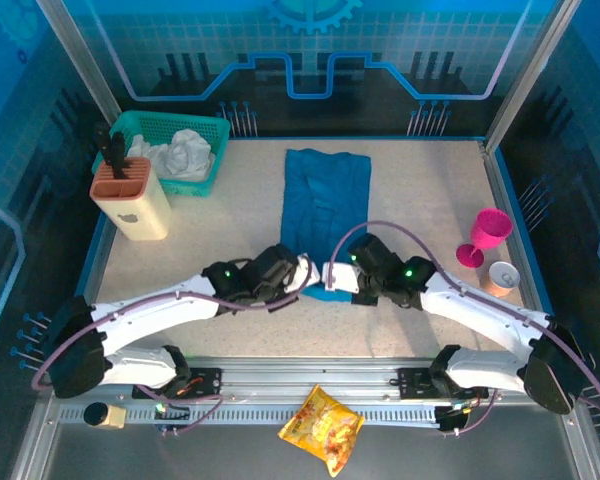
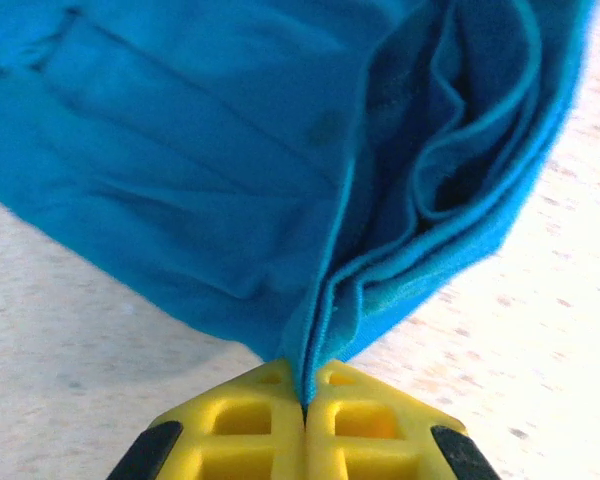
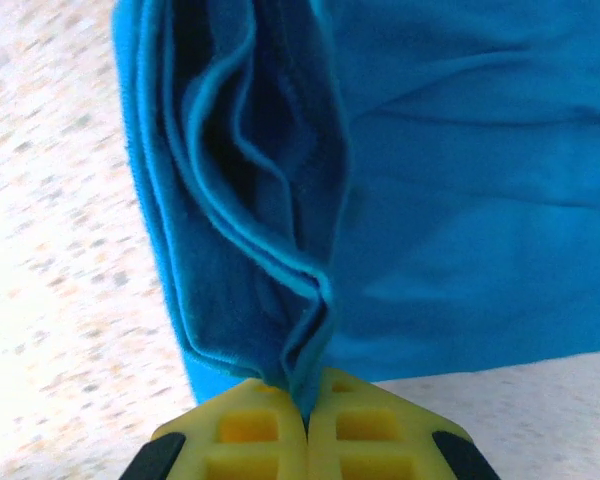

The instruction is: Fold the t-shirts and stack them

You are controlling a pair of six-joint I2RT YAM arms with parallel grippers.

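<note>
A plain teal-blue t-shirt of thin soft fabric [image 1: 325, 195] is laid as a long narrow strip down the middle of the speckled beige worktop [image 1: 430, 200], reaching from near the far edge towards the near edge. Its near end is covered in the top view by the left gripper [image 1: 302, 276] and the right gripper [image 1: 330, 278], which are set close together there.

In the left wrist view, the yellow fingers [image 2: 260, 425] are pressed together on a bunched, layered hem of the shirt. The right wrist view shows the same clamp on the other near corner. The layers cannot be counted, as the folds fall into shadow.

A teal plastic basket [image 1: 150, 125] holding white cloths is placed at the far left corner. A pink stemmed plastic cup [image 1: 485, 236] is placed near the right edge, with what may be a small tin [image 1: 503, 277] beside it.
</note>
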